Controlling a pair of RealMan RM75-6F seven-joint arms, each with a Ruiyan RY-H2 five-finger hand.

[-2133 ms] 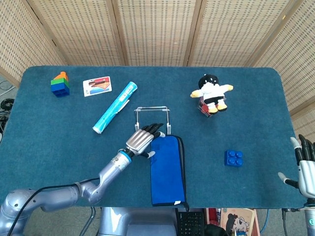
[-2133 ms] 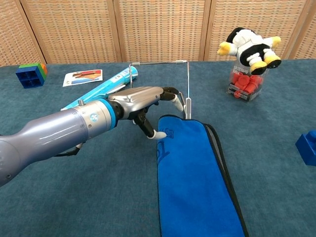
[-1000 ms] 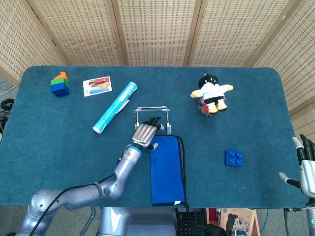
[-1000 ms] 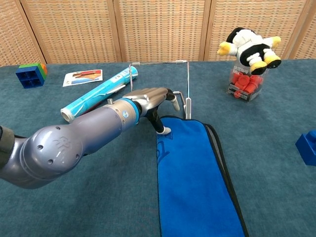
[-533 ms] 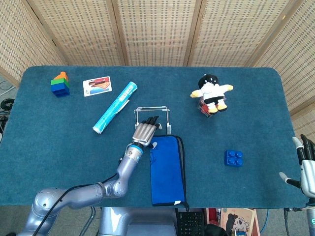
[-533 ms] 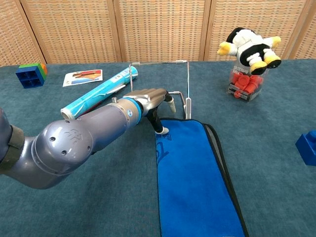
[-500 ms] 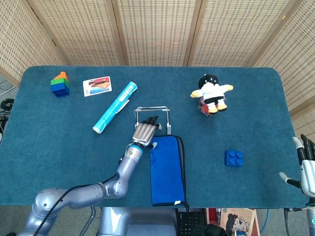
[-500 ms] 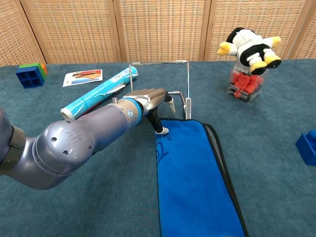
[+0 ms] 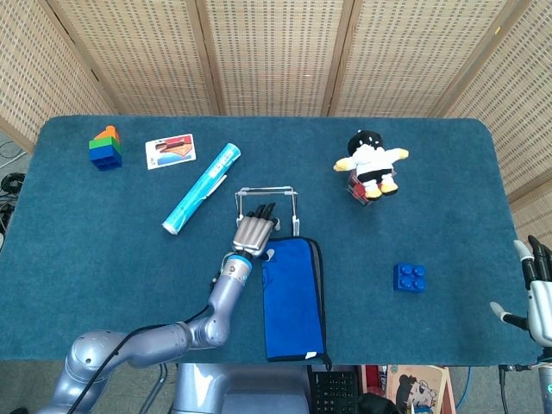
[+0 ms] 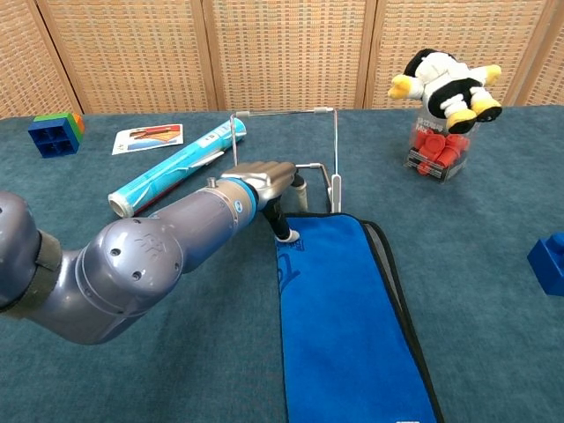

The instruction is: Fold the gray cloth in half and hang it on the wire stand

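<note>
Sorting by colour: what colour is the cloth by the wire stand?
Bright blue cloth, not gray; clearest in the chest view.

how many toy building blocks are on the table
2. A stacked block piece in blue, green and orange sits at the far left corner near the picture card; a single blue block lies on the right side, nearer the front edge. None appear hidden.

Your cloth (image 9: 294, 297) looks bright blue in both views, not gray. It lies flat on the table (image 9: 448, 207) as a long narrow rectangle, apparently already folded into 2 layers, with a dark edge along its right side. Its far short end sits at the foot of the wire stand (image 9: 268, 207). That stand is a thin metal frame, upright and bare, with nothing hanging on it.
</note>
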